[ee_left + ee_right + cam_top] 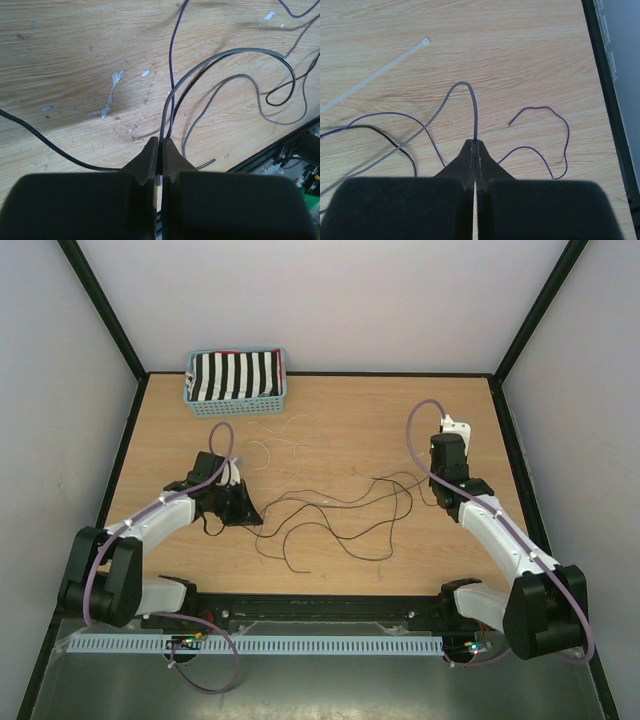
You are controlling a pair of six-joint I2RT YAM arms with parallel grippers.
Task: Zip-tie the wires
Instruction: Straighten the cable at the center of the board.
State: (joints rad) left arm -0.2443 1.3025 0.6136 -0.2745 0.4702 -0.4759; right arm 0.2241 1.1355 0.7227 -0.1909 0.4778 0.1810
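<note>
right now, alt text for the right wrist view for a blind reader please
The right hand is pinched shut on a grey wire that arches up and trails off left across the wooden table. A pale zip tie lies upper left; thin purple wire and black wire curl nearby.

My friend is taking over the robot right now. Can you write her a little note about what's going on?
Left gripper: shut on a grey wire and a thin purple strand.
Right gripper: shut on a grey strand.
Wires: loose loops on the table, not bundled.
Zip tie: lying flat, unused.
Done: nothing tied.
Left: gather the wires, wrap and tighten the tie.
</note>
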